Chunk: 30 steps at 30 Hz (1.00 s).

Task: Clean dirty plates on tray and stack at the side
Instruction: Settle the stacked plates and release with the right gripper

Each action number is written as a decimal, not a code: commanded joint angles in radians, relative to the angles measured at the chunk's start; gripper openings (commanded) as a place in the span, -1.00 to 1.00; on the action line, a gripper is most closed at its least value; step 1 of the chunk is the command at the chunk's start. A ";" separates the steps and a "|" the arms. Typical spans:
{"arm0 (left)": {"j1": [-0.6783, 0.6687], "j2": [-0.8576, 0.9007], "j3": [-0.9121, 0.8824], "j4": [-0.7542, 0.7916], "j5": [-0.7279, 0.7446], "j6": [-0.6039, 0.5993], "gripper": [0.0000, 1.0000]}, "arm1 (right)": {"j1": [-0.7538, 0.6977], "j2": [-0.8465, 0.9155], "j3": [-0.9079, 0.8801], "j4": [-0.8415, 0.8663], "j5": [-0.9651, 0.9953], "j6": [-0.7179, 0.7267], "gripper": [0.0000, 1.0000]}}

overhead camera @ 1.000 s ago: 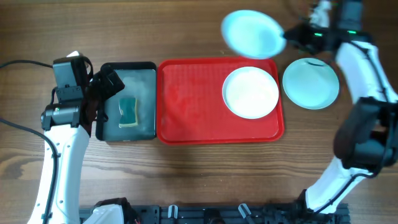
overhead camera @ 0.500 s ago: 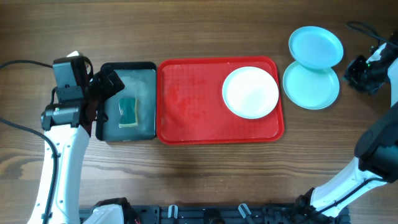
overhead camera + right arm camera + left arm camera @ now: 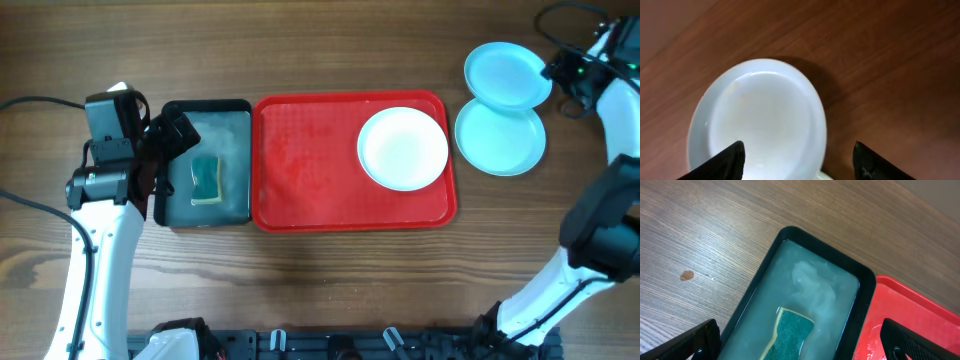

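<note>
White plate (image 3: 403,148) sits on right half of tray (image 3: 300,200), down-left of your right end effector (image 3: 560,75), the nearer one. Round, no long axis. Right end effector part open, empty; left end effector (image 3: 172,138) wide open, empty.

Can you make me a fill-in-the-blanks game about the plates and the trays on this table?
The only plate on the red tray is colored ____.
The green sponge lies in a small tray colored ____.
Off the red tray, the turquoise plates number ____.
Missing words: white; black; two.
</note>
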 commanded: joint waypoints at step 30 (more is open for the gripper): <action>0.003 0.001 0.011 0.000 0.004 -0.010 1.00 | 0.000 -0.108 0.056 -0.161 -0.030 0.047 -0.91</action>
